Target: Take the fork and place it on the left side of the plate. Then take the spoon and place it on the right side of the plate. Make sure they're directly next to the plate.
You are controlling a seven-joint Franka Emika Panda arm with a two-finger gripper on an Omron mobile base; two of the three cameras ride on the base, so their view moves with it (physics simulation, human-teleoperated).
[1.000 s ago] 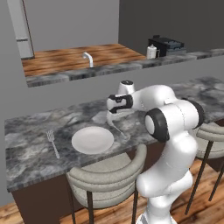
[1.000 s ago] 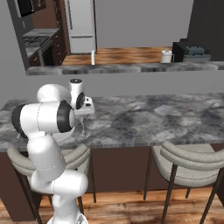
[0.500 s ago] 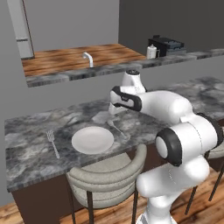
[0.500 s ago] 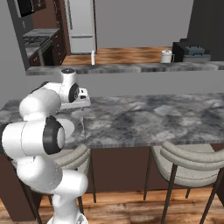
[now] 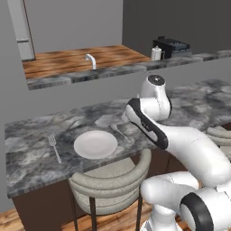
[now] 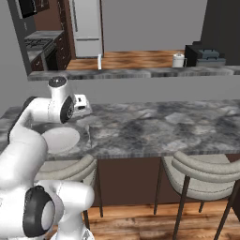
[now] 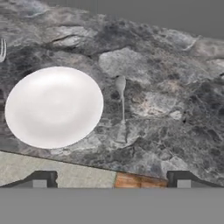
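The white plate (image 5: 95, 144) lies on the dark marble counter (image 5: 36, 164). The fork (image 5: 55, 147) lies to the plate's left with a gap between them, tines pointing away from the counter's front edge. The spoon (image 5: 121, 132) lies just right of the plate, a little apart from it. In the hand view, the plate (image 7: 54, 106) is at left, the spoon (image 7: 121, 103) beside it with its bowl at the top, and the fork's tines (image 7: 2, 49) at the left edge. My gripper (image 7: 111, 180) hangs above the counter's front edge, open, holding nothing.
A grey padded stool (image 5: 113, 178) stands under the counter below the plate, and another stool (image 6: 206, 171) stands further right. Behind is a marble counter with a faucet (image 5: 91, 60), a white jug (image 5: 156, 53) and a dark coffee machine (image 5: 173, 45).
The arm's elbow has swung out to the right and lower, while the hand stays high over the counter near the spoon. The jaws remain open. Plate, fork and spoon have not moved.
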